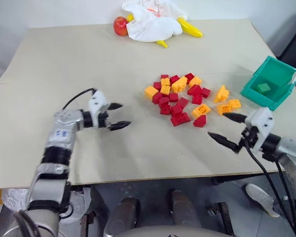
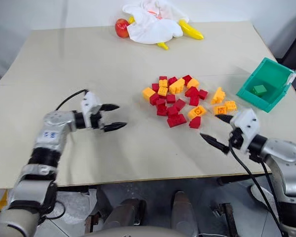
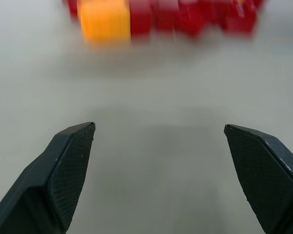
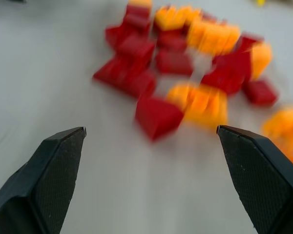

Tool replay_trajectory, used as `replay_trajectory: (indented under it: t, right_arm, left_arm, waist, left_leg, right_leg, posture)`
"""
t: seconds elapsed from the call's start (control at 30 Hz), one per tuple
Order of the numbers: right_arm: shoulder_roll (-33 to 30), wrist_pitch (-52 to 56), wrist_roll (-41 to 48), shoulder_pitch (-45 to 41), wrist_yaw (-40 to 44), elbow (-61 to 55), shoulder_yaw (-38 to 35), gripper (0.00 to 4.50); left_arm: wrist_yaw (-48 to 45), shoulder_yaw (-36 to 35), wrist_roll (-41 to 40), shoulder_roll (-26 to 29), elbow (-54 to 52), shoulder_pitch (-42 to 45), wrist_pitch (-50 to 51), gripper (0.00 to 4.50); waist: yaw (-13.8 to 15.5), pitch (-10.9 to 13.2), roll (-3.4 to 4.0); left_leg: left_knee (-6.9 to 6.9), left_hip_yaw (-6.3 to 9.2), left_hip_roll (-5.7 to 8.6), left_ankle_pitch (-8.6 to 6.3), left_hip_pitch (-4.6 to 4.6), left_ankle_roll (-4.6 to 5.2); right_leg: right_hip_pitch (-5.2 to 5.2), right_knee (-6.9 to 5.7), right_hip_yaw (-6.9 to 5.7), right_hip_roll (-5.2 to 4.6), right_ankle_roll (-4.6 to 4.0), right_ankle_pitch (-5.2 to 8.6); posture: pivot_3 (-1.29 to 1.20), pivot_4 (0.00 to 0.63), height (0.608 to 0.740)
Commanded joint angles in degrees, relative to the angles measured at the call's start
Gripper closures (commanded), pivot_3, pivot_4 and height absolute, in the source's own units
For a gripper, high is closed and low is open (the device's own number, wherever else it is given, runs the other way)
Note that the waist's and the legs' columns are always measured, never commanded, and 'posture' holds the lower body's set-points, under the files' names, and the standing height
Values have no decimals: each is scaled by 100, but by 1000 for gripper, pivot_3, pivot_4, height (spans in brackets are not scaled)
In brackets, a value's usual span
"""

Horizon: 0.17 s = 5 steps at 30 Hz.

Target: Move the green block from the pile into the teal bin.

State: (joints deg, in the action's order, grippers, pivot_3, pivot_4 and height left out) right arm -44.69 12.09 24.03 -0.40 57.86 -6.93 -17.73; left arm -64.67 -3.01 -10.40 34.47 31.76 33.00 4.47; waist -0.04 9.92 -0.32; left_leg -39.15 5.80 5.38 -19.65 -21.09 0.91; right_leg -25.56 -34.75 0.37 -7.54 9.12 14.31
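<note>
Bright, even light; wrist views motion-blurred.

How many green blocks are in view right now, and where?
1. The green block lies inside the teal bin at the table's right edge. None shows among the red and orange bricks of the pile, though one could be hidden underneath.

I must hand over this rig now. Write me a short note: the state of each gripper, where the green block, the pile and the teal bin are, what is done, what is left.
Left gripper: open, empty, above the table, left of the pile.
Right gripper: open, empty, near the pile's right side.
Green block: lying inside the teal bin, at the table's right edge.
Pile: red and orange bricks at the table's centre.
Done: block is in the bin.
Left: nothing apparent.
</note>
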Motion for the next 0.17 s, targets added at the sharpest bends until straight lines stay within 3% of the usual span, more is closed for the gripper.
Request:
replay_trajectory:
  t: [0.03,0.17]
  right_arm:
    - [-144,-468,158,-173,352,278,-282,9]
    - [-98,-640,36,-383,325,611,-241,9]
  left_arm:
    - [-53,-210,-222,158,-296,-20,-76,0]
    - [80,-310,-216,324,-239,-52,-85,0]
  waist:
    - [22,0,0]
    - [55,0,0]
  left_leg:
    - [-1,0,0,1,2,1]
    - [-1,3,-4,5,9,-4]
  right_leg:
    - [3,4,0,0,0,-4]
    - [8,20,-2,2,-4,-7]
  posture:
    - [0,150,740]
    - [0,150,740]
